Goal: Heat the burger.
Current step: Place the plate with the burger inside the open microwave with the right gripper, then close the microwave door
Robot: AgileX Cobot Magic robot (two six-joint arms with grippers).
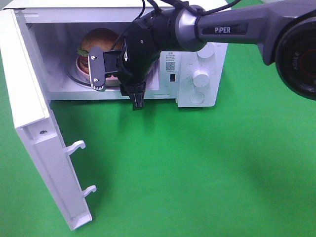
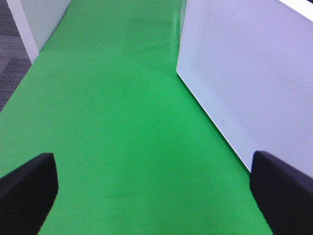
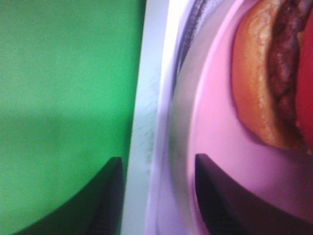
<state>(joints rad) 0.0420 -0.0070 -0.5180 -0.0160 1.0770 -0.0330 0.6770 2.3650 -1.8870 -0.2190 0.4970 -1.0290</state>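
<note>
The burger [image 1: 101, 39] sits on a pink plate [image 1: 80, 63] inside the open white microwave [image 1: 202, 64]. My right gripper [image 1: 117, 85] is at the front of the oven cavity, turned on its side. In the right wrist view its jaws [image 3: 156, 196] stand apart astride the plate's rim [image 3: 220, 132], with the burger's bun and patty [image 3: 264, 83] just beyond. Nothing looks pinched between the fingers. My left gripper [image 2: 156, 196] hangs wide open over the green cloth, holding nothing. It is out of sight in the high view.
The microwave door [image 1: 34, 123] is swung fully open toward the front left, its latch hooks [image 1: 76, 145] sticking out. Its outer face [image 2: 254, 83] is beside the left gripper. Green cloth [image 1: 197, 168] covers the table in front. Control knobs [image 1: 200, 76] are on the right panel.
</note>
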